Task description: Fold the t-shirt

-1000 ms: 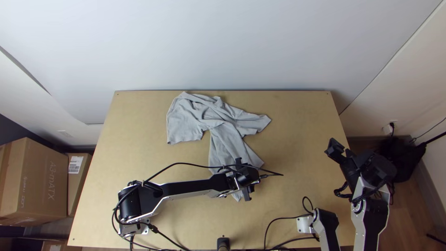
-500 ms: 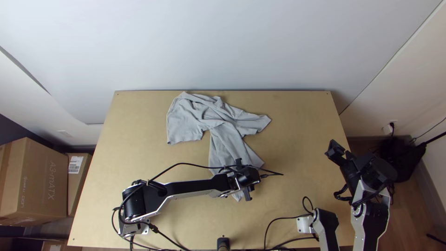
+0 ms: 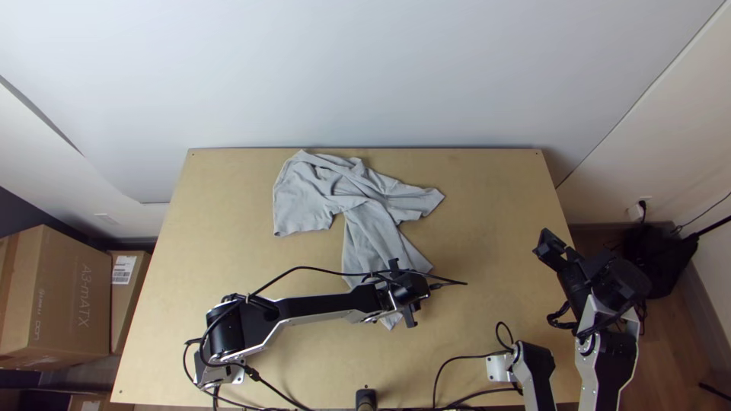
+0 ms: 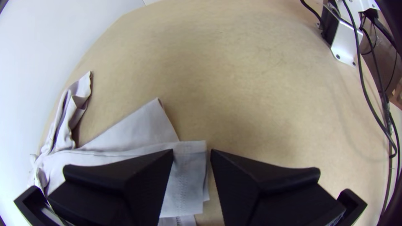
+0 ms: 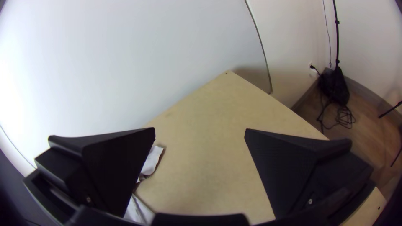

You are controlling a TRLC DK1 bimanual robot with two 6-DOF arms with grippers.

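Left claw (image 3: 405, 294), fingers parted, above near end of grey t-shirt (image 3: 373, 228)

Cardboard boxes (image 3: 70, 293) beside the wooden table (image 3: 487, 228).

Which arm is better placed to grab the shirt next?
Probably the left: its open gripper is over the near end of the grey t-shirt. The right gripper, also open, is near the right edge of the table, away from the t-shirt.

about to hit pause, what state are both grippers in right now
Left gripper: open, at the t-shirt's edge.
Right gripper: open, holding nothing.
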